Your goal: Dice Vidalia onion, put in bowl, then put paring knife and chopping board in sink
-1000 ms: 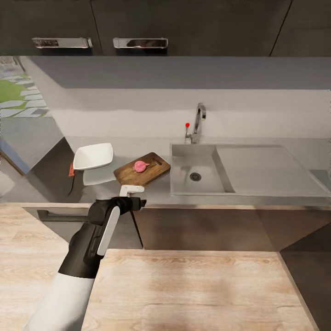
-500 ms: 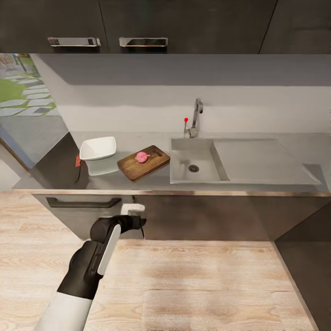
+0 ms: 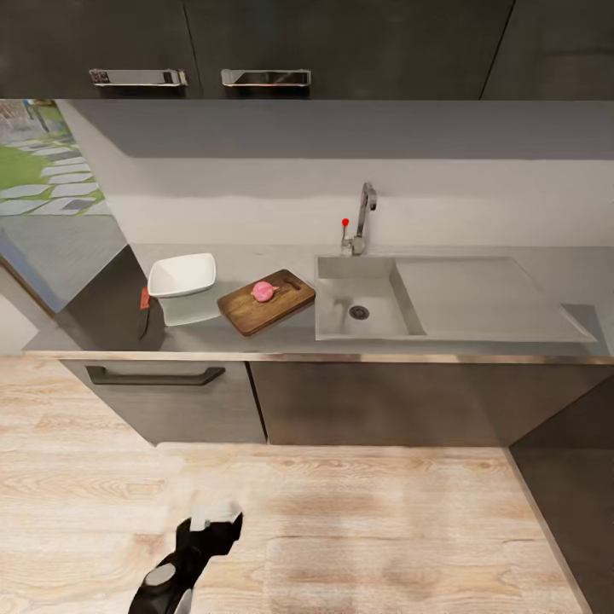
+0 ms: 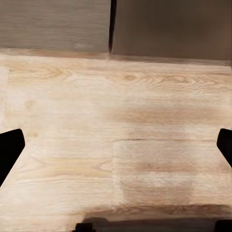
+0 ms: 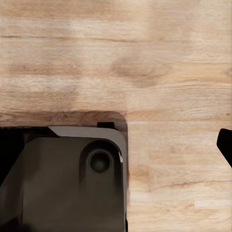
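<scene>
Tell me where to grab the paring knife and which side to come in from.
Grip the paring knife by its red handle, the end nearest the bowl; the blade points toward the countertop front edge. Probably come from above, since it lies flat and the bowl crowds its handle end.

The long grey worktop (image 3: 281, 337) looks smooth and faintly reflective, mirroring the shallow white squarish bowl (image 3: 182, 275), which has a glossy ceramic-like sheen. The dark brown rectangular chopping board (image 3: 266, 302) shows wood grain and a paler edge. The rectangular stainless-steel sink (image 3: 358, 307) and its flat drainboard look brushed and matt, while the angular chrome tap (image 3: 365, 219) shines. The dark upper cabinets (image 3: 341, 47) are glossy, with polished metal bar handles (image 3: 265, 78). The light plank floor (image 4: 116, 140) shows matt wood grain. The left pincer (image 3: 207, 530) looks like matt black and white plastic.
</scene>
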Controlling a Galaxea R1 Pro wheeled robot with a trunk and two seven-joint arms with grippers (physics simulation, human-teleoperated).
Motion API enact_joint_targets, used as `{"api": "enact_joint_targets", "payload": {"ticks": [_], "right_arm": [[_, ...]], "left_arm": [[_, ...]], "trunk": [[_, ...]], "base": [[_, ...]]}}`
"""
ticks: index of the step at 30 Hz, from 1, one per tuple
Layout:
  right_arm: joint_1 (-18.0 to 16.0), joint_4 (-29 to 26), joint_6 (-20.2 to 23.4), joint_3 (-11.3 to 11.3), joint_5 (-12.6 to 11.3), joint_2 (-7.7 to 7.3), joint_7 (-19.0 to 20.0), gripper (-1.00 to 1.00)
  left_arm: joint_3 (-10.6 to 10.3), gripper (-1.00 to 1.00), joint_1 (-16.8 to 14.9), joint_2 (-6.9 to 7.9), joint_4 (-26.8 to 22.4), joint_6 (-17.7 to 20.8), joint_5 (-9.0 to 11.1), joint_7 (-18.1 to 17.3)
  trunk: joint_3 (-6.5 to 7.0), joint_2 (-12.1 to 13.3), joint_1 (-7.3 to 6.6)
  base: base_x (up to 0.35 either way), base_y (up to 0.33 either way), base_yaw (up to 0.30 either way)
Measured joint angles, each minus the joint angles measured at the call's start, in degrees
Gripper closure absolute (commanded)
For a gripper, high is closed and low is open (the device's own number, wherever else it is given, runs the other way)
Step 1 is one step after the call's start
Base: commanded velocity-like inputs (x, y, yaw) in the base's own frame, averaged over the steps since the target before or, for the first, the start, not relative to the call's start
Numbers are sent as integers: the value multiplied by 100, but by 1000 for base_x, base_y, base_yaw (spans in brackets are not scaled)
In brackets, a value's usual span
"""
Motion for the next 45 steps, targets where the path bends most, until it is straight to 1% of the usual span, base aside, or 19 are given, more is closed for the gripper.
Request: {"api": "enact_joint_targets", "payload": {"ticks": [2, 3, 4, 5, 7, 9, 10, 11, 12, 13, 14, 16, 19, 20, 24, 29, 42, 45], "right_arm": [[0, 0, -3, 0, 0, 0, 1, -100], [0, 0, -3, 1, 0, 0, 2, -100], [0, 0, -4, 1, 0, 0, 4, -100], [0, 0, -4, 1, 0, 0, 4, -100], [-1, 0, -4, -3, 0, 0, 5, -100], [-1, 0, -4, -7, 0, -3, 4, -100], [-1, 0, -6, -14, -2, -10, 2, -100], [-1, 0, -6, -17, -3, -14, 3, -100], [-1, 0, -8, -23, -6, -24, 2, -100], [-1, 0, -9, -25, -8, -27, 2, -100], [-1, 0, -10, -27, -11, -32, 2, -100], [-1, 0, -12, -32, -13, -40, 2, -100], [-1, -2, -12, -35, -15, -52, 2, -100], [-1, -6, -13, -36, -16, -64, 2, -100], [-1, -8, -13, -36, -14, -69, 1, -100], [-1, -13, -15, -36, -9, -72, 2, -100], [-1, -12, -23, -36, -8, -72, 2, -100], [-1, -13, -80, -36, -4, -71, 1, -100]], "left_arm": [[11, -100, 284, 77, 444, -777, 1, -2], [13, -100, 345, 91, 572, -979, -2, -1], [15, -100, 444, 111, 814, -1370, -3, 4], [16, -100, 494, 118, 950, -1570, -4, 5], [24, -100, 659, 135, 1561, -2381, -3, 15], [29, -100, 722, 138, 1953, -2869, -5, 18], [39, -100, 761, 136, 2421, -3499, -1, 22], [43, -100, 775, 134, 2672, -3803, -4, 24], [57, -100, 801, 129, 3236, -4565, 11, 33], [58, -100, 806, 128, 3450, -4798, 6, 36], [63, -100, 811, 126, 3742, -5135, 9, 41], [67, -100, 816, 128, 4079, -5440, 2, 51], [70, -100, 818, 138, 4434, -5660, 3, 49], [77, -100, 820, 162, 4713, -5731, 11, 47], [78, -100, 813, 172, 4967, -5760, 5, 46], [75, -100, 812, 168, 5063, -5768, 4, 48], [80, -100, 811, 169, 5091, -5762, 4, 48], [76, -100, 811, 169, 5115, -5762, 4, 48]], "trunk": [[0, 0, -1], [0, -1, 0], [0, -1, -1], [0, -1, 0], [-2, -1, -1], [-1, -1, -1], [-2, -1, -1], [-1, -1, -1], [-2, -1, -1], [-1, -1, -1], [-1, -1, -1], [0, -1, -1], [10, -1, -1], [18, -1, -1], [52, -2, -1], [97, -2, -1], [215, -1, -1], [242, -1, -1]], "base": [[0, 0, 0], [0, 0, 0], [0, 0, 0], [0, 0, 0], [0, 0, 0], [0, 0, 0], [0, 0, 0], [0, 0, 0], [0, 0, 0], [0, 0, 0], [0, 0, 0], [0, 0, 0], [0, 0, 0], [0, 0, 0], [0, 0, 0], [0, 0, 0], [0, 0, 0], [0, 0, 0]]}}
